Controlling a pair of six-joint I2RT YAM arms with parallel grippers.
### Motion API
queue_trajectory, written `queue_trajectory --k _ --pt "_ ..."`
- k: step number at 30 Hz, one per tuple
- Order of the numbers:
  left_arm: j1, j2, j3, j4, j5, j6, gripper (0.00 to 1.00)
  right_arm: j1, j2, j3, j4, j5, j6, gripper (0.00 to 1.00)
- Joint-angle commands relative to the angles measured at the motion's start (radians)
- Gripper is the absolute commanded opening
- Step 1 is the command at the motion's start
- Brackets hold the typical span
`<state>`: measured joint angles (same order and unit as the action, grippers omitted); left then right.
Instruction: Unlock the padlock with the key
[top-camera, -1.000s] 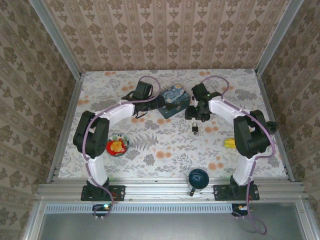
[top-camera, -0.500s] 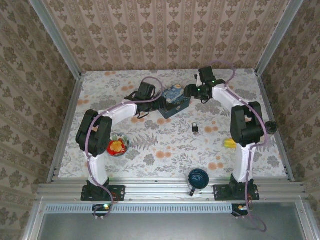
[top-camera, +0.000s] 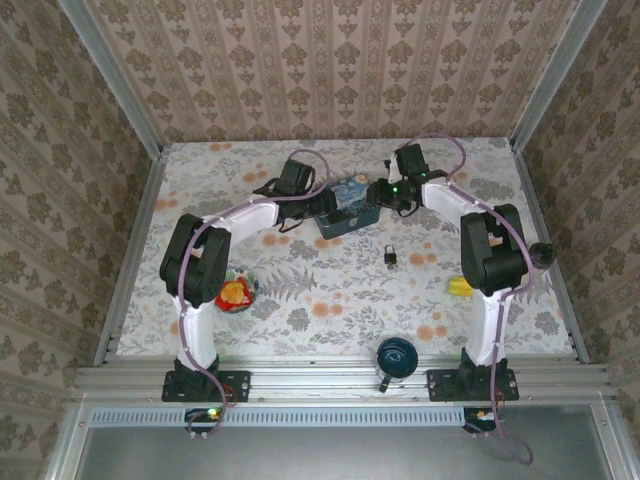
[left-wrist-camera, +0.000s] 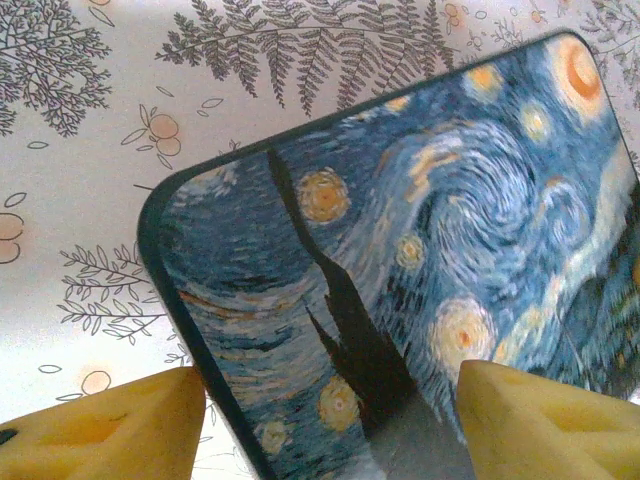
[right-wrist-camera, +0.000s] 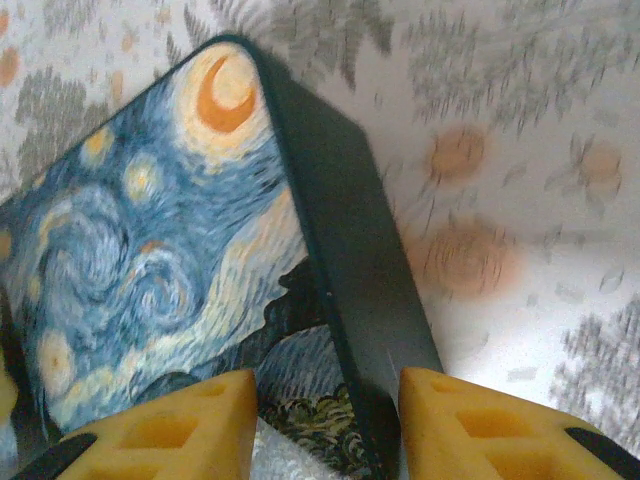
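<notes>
- Tiny dark padlock with a silvery shackle (top-camera: 389, 256): lies on the floral-patterned table (top-camera: 300, 320), apart from both arms, near the blue-and-yellow starry-night tin box (top-camera: 347, 205) on the side toward the arm bases.
- Left gripper (top-camera: 322, 205): at the tin's left end, yellow fingers (left-wrist-camera: 100, 430) spread wide over a lid corner.
- Right gripper (top-camera: 378, 192): at the tin's right end, fingers (right-wrist-camera: 170, 425) spread, straddling its dark side wall.

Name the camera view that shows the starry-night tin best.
Left wrist: the tin looms large and sharp, lid painting clear. Right wrist shows its moon corner and dark side wall, slightly blurred. Top external shows it small and distant.
</notes>
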<state>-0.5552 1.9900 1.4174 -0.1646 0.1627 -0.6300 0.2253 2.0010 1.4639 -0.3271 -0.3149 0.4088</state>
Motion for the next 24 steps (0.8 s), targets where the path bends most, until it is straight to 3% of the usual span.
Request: queue_trajectory --k 1,9,15,20,24 --pt "-0.003 0.014 0.029 0.009 0.027 0.001 0.67 0.025 -0.076 -0.093 0.029 -0.041 0.06 0.42" --pt "0.002 0.0 0.01 0.02 0.032 -0.002 0.69 0.057 -0.179 -0.202 0.042 0.019 0.105 0.51" --pt "0.024 -0.091 -0.064 0.036 0.005 0.0 0.79 0.06 -0.275 -0.235 -0.037 0.172 0.081 0.66" --pt "0.056 -0.267 -0.194 0.025 -0.101 0.05 0.95 0.059 -0.41 -0.313 -0.085 0.323 0.038 0.71" --pt "0.084 -0.439 -0.319 0.014 -0.229 0.119 0.98 0.057 -0.536 -0.393 -0.105 0.47 0.005 0.81"
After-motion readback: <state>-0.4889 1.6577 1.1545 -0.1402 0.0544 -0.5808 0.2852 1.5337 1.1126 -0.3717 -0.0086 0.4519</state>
